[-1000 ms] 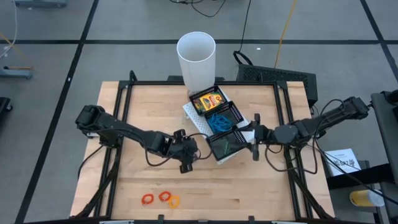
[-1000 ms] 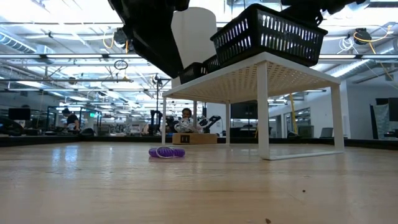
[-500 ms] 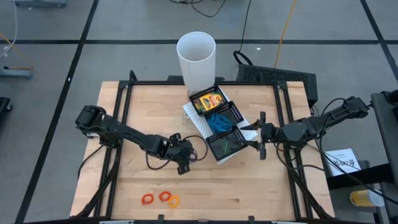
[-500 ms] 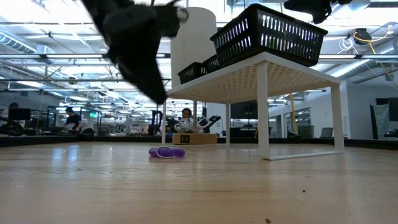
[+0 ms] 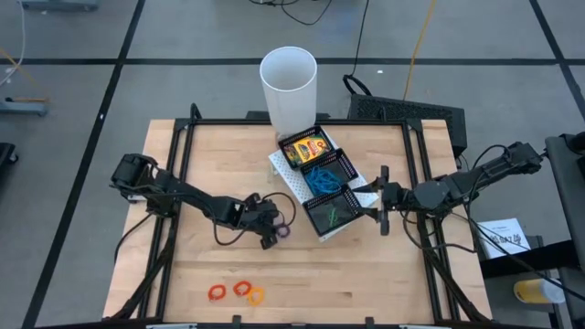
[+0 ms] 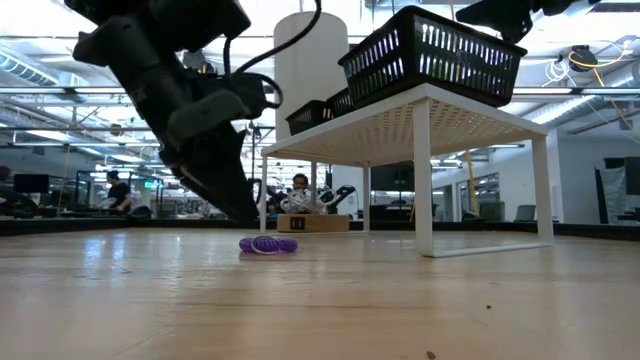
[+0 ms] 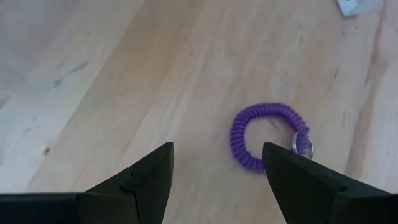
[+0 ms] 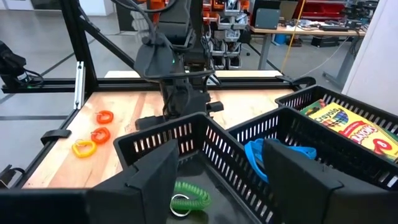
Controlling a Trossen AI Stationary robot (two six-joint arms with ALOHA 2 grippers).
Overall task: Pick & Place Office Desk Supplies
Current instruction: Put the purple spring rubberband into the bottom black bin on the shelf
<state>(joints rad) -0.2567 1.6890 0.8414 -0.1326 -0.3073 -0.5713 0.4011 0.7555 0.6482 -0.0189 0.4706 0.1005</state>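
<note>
On the pale wooden tabletop (image 5: pixel 192 183), the left gripper (image 5: pixel 271 235) hangs low with fingers spread and empty, a purple coiled rubber-band loop (image 7: pixel 267 135) lying flat just ahead of them, beside the white perforated stand (image 6: pixel 420 115). At the black mesh three-compartment tray (image 5: pixel 345 170), which holds a yellow-and-green crayon box (image 5: pixel 306 146), blue loops (image 5: pixel 320 176) and a green coiled loop (image 8: pixel 188 198), the right gripper (image 5: pixel 377 201) waits with fingers apart, gripping nothing. Three red and orange loops (image 5: pixel 236 291) lie near the table's front edge, and a tall white cylindrical cup (image 5: pixel 289 87) stands behind the tray.

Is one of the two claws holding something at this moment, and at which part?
Nothing is held. The left claw stands open over the purple coiled loop on the wooden table; the right claw is open and empty above the black mesh tray.
</note>
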